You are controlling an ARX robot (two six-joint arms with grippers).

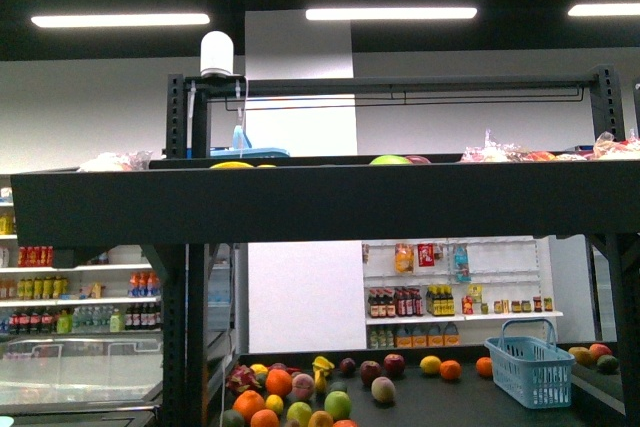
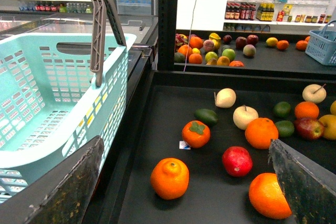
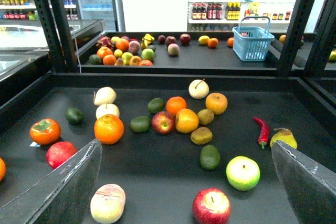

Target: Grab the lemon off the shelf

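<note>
Store shelving is showing behind the shelf, whose dark tier is carrying scattered fruit. Right gripper is hovering released above it, holding nothing; left gripper is likewise spread wide beside a teal basket. Lemon: cannot tell which yellow fruit it is.

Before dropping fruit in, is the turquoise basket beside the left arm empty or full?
Empty: the turquoise basket shows bare mesh floor and walls, handle raised.
</note>
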